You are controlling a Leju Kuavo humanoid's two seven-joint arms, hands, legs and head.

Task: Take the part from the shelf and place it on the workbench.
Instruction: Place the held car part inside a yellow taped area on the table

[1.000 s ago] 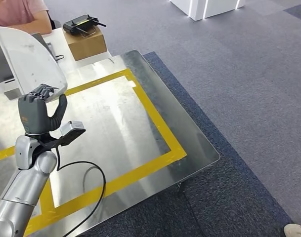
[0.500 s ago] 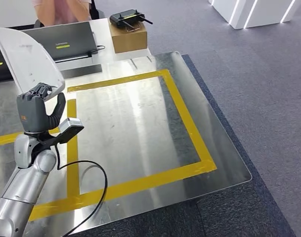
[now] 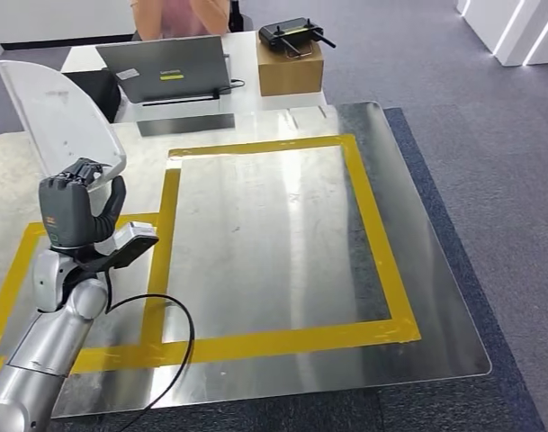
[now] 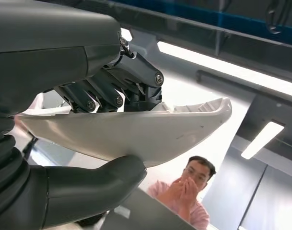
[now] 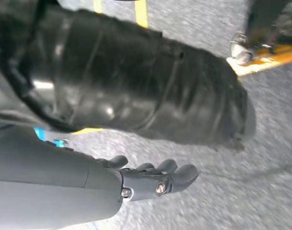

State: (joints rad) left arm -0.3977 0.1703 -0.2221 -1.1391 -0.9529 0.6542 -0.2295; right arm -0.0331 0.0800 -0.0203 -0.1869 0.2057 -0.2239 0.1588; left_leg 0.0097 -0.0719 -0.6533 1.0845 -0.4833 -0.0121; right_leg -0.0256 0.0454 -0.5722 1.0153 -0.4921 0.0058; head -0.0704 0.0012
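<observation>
Risk: the white part [image 3: 57, 117] stands tall above the left hand [image 3: 70, 209], held only at its lower edge; a jolt could lever it out before reaching any workbench. Fingers [image 4: 111, 93] clamp the part's upper face, thumb [image 4: 100, 184] beneath. Beyond the fingers lies a taped metal plate [image 3: 420, 216]. The right hand [image 5: 151, 182] hangs slack over carpet, fingers loosely extended, grasping nothing.

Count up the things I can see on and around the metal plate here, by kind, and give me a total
White part, held up by the left hand: 1
Laptop: 1
Cardboard box: 1
Black controller on the box: 1
Metal plate with yellow tape: 1
Person behind the table: 1
Black case left of the laptop: 1
Total: 7
</observation>
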